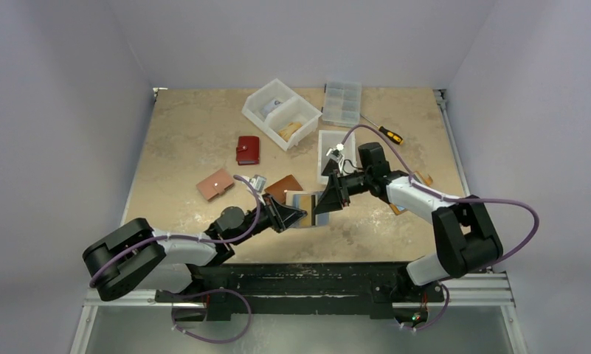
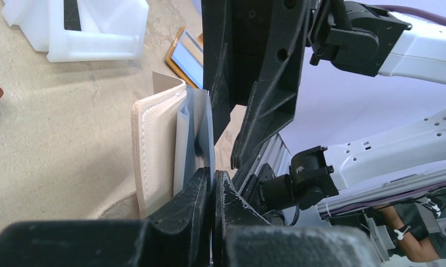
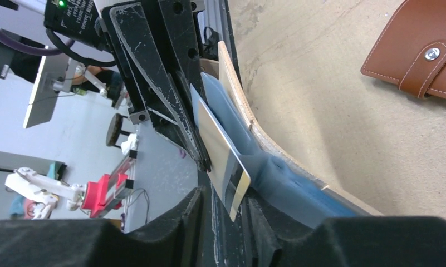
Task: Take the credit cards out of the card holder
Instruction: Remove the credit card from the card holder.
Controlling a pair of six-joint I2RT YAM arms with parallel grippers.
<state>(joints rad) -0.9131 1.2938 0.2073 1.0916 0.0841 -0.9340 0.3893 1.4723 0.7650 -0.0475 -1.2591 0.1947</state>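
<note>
Near the front edge of the table point(image 1: 181, 133), both my arms met over one small thing. The biggest worry was the crowding: the two grippers stood nose to nose. My left gripper point(image 2: 212, 188) was pressed together on a thin inner leaf of the holder point(image 2: 153, 150), keeping it upright off the table. My right gripper point(image 3: 225, 204) was half spread, one finger on each side of the pale card point(image 3: 217, 147) that stuck out of the holder. I could see a gap on both sides, so I judged the card not yet gripped.

If I closed off-centre, I could catch the grey sleeve point(image 3: 276, 178) along with the card and drag the whole holder out of the left pinch, which looked slight. Pulling at an angle to the pocket could bend or jam the card. Closing too far in could knock finger against finger.

As for room, bare table lay on the right of the grippers, along the line I would draw the card back. The brown wallet point(image 3: 418, 55) lay close behind the holder, with the bins point(image 1: 281, 110) well beyond, so going forward looked the poorer choice. The table's front edge was near, and a dropped card might slide off it.
</note>
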